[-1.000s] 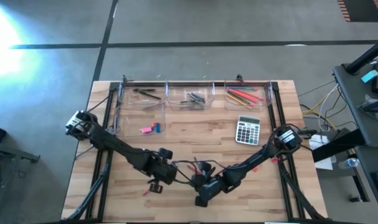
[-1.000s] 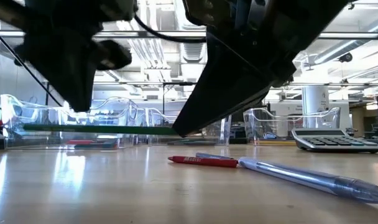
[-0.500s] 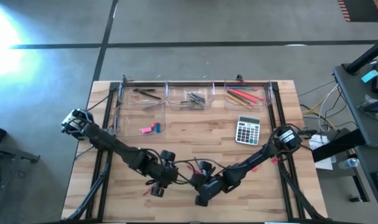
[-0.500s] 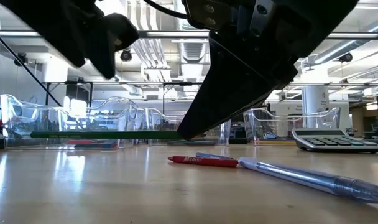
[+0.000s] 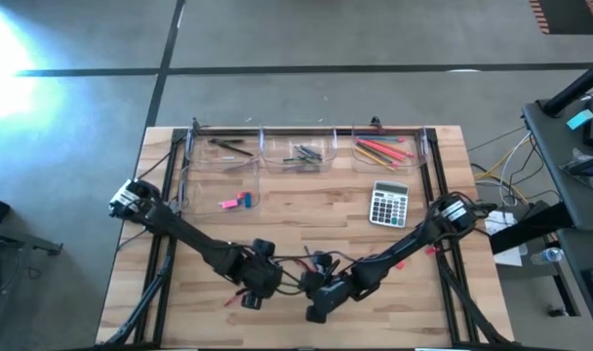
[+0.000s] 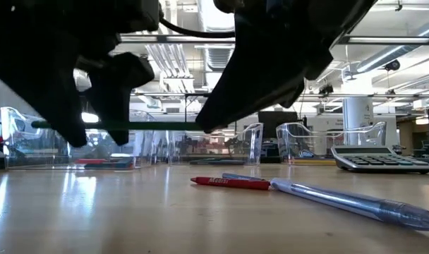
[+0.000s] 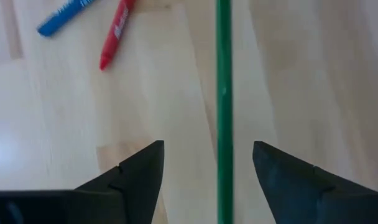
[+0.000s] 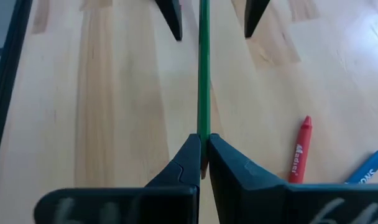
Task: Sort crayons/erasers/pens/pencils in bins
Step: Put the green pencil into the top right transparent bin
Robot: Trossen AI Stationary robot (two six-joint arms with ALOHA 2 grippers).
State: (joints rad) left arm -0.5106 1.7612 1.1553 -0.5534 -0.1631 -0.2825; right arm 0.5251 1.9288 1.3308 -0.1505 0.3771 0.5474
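Now holding level above the pale wooden table [image 5: 296, 210]: long thin green pencil [image 8: 204, 74], pinched at one end between the closed fingers of the right gripper [image 8: 203, 144], near the table's front edge at its middle. Straddled at the other end by the left gripper [image 7: 207, 155], jaws spread wide, a dark finger [image 7: 133, 174] on either side and clear of the stick. Both arms low and close together at the table's front middle, left gripper [image 5: 252, 289] just beside right gripper [image 5: 316, 304].

Lying on the wood nearby: short red crayon [image 6: 230, 183], a blue crayon [image 7: 63, 14] beside it, and a clear blue-tinted pen [image 6: 348, 201] touching the red crayon's end.

Set along the far edge: three clear low-walled plastic bins [image 5: 306, 138], the rightmost with orange and red pencils [image 5: 382, 150]. Fourth clear bin at left, holding small pink and blue erasers [image 5: 236, 202]. Grey button calculator [image 5: 388, 204] toward the right.
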